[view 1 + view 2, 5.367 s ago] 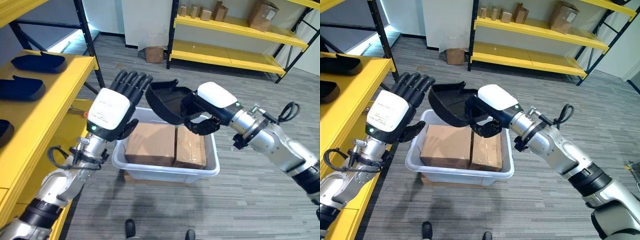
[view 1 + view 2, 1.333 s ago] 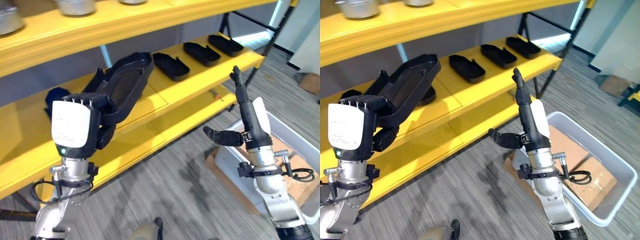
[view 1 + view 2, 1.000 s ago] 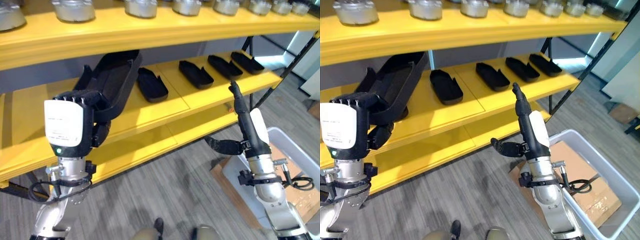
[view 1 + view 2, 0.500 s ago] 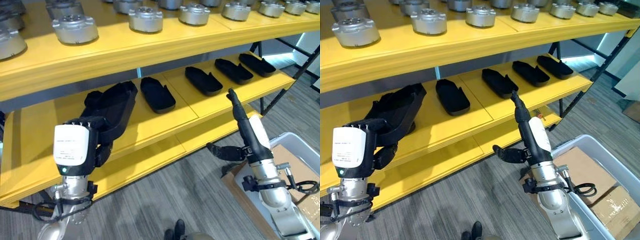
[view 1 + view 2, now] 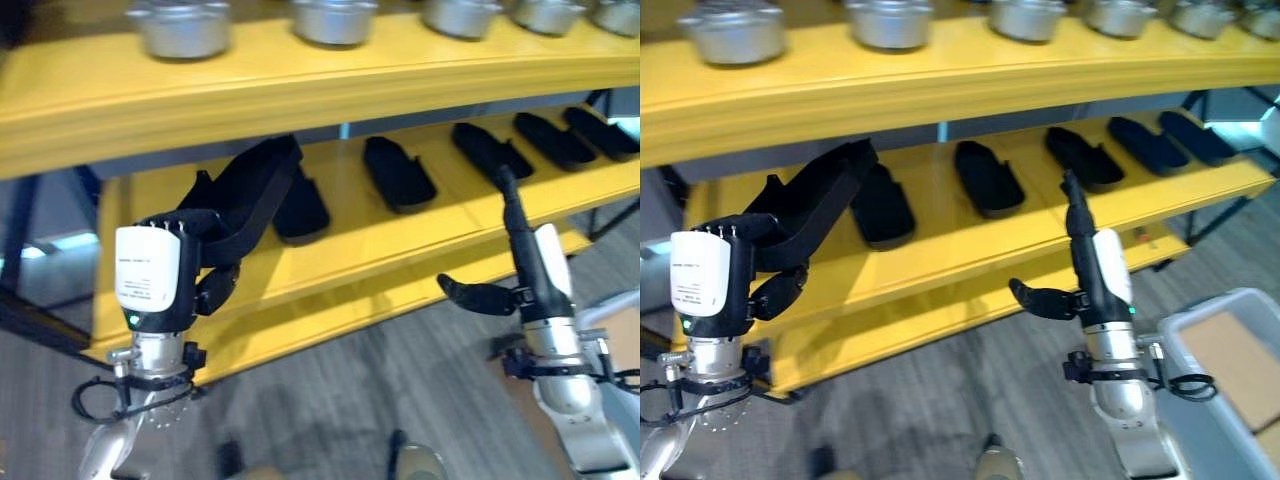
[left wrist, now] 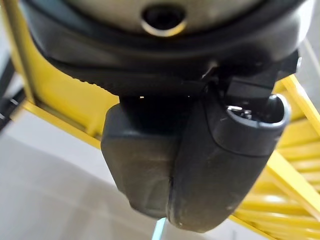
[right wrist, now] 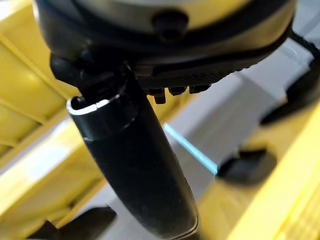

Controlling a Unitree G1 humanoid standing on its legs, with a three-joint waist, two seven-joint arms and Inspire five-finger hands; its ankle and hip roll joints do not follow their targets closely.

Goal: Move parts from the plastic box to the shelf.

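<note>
My left hand (image 5: 153,283) is shut on a long black tray-shaped part (image 5: 251,194), which it holds tilted up in front of the yellow shelf (image 5: 330,262). The part's far end reaches over the middle board, just left of a black part (image 5: 303,212) that lies there. More black parts (image 5: 398,172) lie in a row along the same board. My right hand (image 5: 1097,262) is raised in front of the shelf, open, with straight fingers, the thumb out to the side and nothing in it. The plastic box (image 5: 1215,310) stands on the floor at the lower right.
Round metal parts (image 5: 182,24) stand in a row on the upper board. A cardboard box (image 5: 1232,372) lies inside the plastic box. The middle board has bare yellow room left of the held part. Grey floor runs in front of the shelf.
The camera has swung left, so the shelf and the box have slid to the right. My left hand keeps the black part near the middle board. The right hand stays raised and open.
</note>
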